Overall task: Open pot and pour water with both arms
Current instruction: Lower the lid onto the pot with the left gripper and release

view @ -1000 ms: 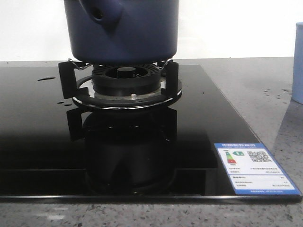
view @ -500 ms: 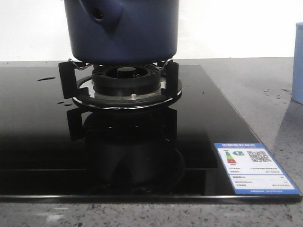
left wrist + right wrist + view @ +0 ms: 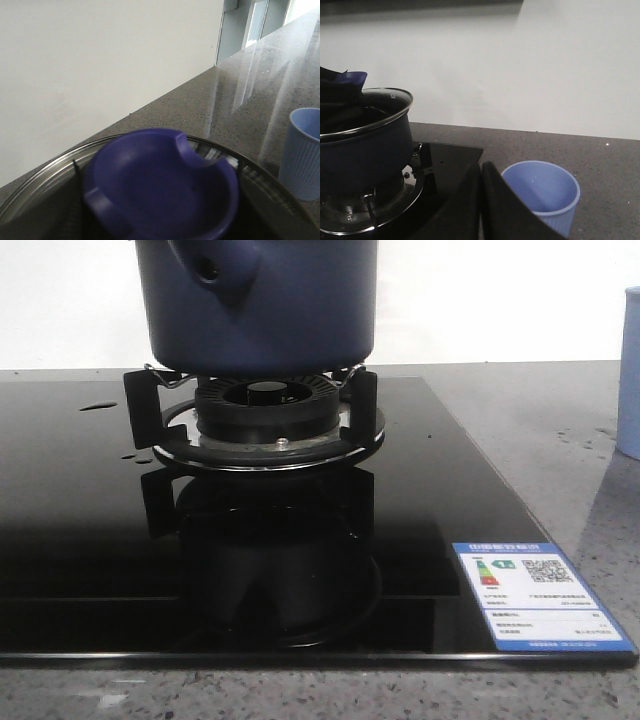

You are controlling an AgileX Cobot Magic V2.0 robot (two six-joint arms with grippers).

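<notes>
On the burner's pan support (image 3: 250,430), in the front view, the navy pot (image 3: 258,302) sits centred on the black glass cooktop (image 3: 90,530), neither arm showing. In the left wrist view the left end effector is partly visible; a purple knob (image 3: 160,185) on the glass lid (image 3: 45,180) fills the foreground, so whether it is grasped I cannot tell. Lifting the lid straight up, level, looks wisest. In the right wrist view the right end effector (image 3: 481,200) hangs clenched and empty between pot and pale blue cup (image 3: 542,192) on the desk (image 3: 605,165).
</notes>
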